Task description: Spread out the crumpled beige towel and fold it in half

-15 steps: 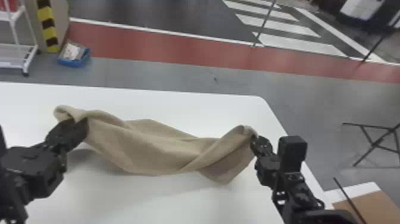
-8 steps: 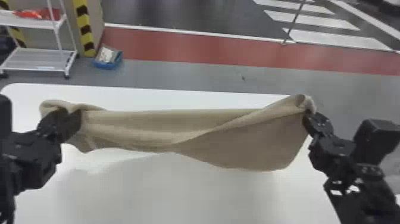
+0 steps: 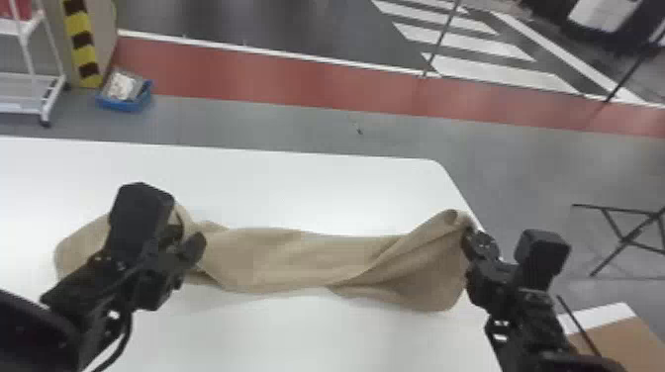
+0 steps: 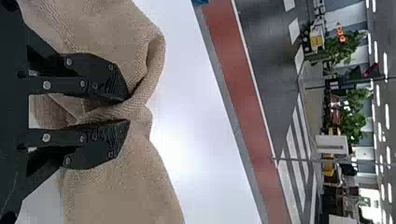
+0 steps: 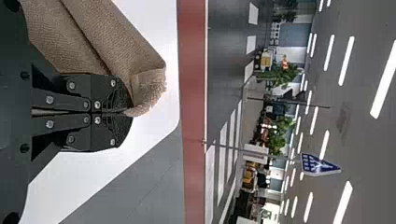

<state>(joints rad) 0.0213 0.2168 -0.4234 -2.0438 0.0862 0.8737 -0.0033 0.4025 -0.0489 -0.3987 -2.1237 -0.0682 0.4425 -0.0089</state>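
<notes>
The crumpled beige towel stretches in a long bunched strip across the white table. In the head view my left gripper is over the towel's left part, with a loose lobe of cloth beyond it. In the left wrist view my left gripper stands with its fingers apart and bunched towel between and around them. At the towel's raised right end is my right gripper; in the right wrist view that gripper is shut on the towel's edge, with cloth trailing off.
The white table has its rounded far right corner near my right gripper. Beyond it are a blue bin on the floor, a white rack at far left and a black folding stand at right.
Compared with the last earlier frame, my left gripper is turned and farther in along the towel, with its fingers apart. The head view has shifted, and the towel hangs slacker, more wrinkled.
</notes>
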